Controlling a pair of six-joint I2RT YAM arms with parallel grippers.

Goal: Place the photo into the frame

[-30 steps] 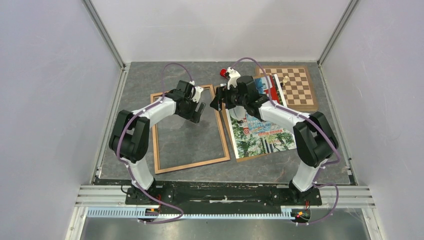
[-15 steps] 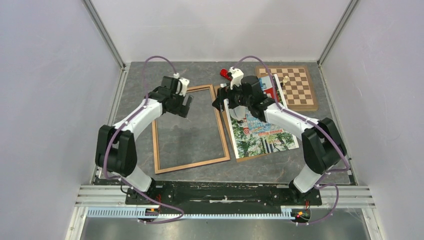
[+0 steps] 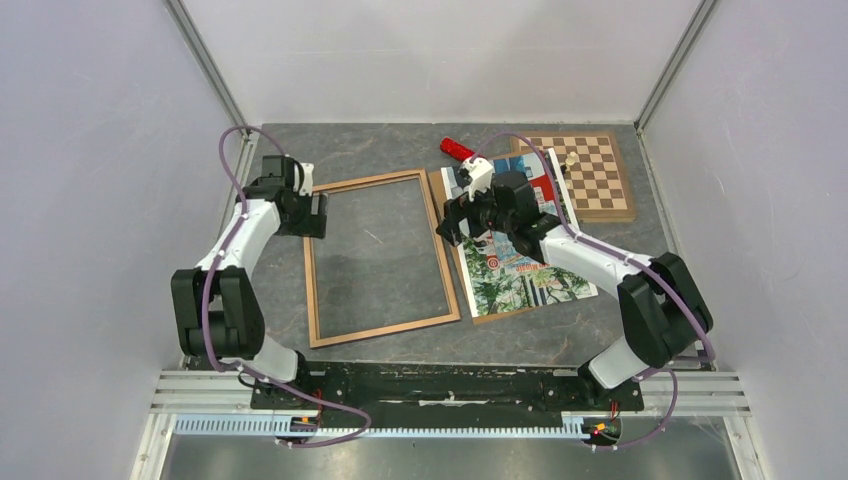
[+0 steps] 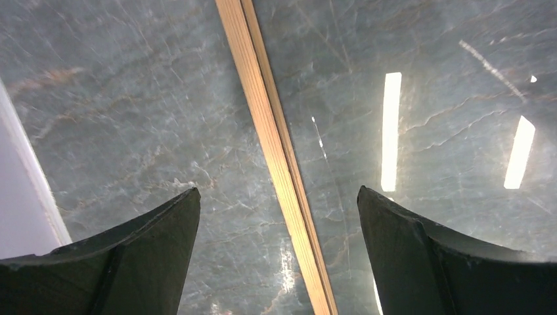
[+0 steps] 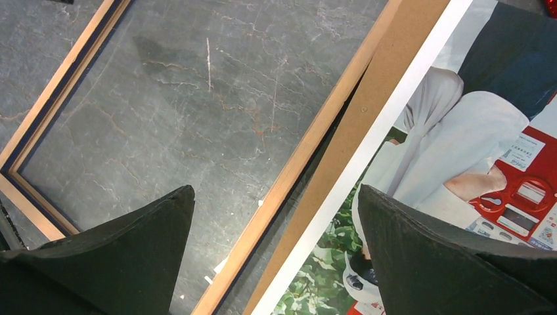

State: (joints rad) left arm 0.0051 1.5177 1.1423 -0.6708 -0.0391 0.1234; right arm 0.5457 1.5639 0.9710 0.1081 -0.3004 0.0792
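The left gripper point(image 3: 317, 213) hangs open over the frame point(image 3: 385, 329), its 2 fingers spread wide with nothing held. In the left wrist view, 1 light wooden rail of the frame point(image 4: 272, 144) runs straight through the gap of the left gripper point(image 4: 277, 193), with grey stone surface point(image 3: 560, 335) showing beyond each finger.

The right gripper point(image 3: 452, 226) is open too and holds nothing. In the right wrist view, between the fingers of the right gripper point(image 5: 276, 190), lies the other long rail of the frame point(image 5: 309, 147). Just beside that rail, toward 1 finger, is the edge of a brown fibreboard panel point(image 5: 387, 72).

The photo point(image 3: 515, 270) lies flat, picture side up, on that panel, reaching past and under the right gripper; its white border and a figure in white show in the wrist view point(image 5: 460, 131). The frame lies flat on the surface beside the photo.

Beyond the right gripper sit a chessboard point(image 3: 592, 178) and a small red object point(image 3: 455, 148).
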